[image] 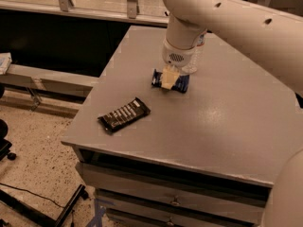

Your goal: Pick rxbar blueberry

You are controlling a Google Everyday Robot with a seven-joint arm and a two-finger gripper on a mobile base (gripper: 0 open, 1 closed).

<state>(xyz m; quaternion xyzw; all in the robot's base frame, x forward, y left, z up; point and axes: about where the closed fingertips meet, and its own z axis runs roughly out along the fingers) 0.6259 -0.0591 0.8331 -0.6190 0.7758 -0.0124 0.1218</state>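
The gripper (169, 77) is down over the rxbar blueberry (182, 83), toward the far side of the bench (222, 126); whether it has clamped the bar, I cannot tell. A sound grasp likely means staying centred across the bar's narrow width and low before lifting. There is one blue bar, one black bar (124, 115) and one bottle (199, 48).

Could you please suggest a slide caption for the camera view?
Pincer at the rxbar blueberry, with the black bar lying apart on the grey table.
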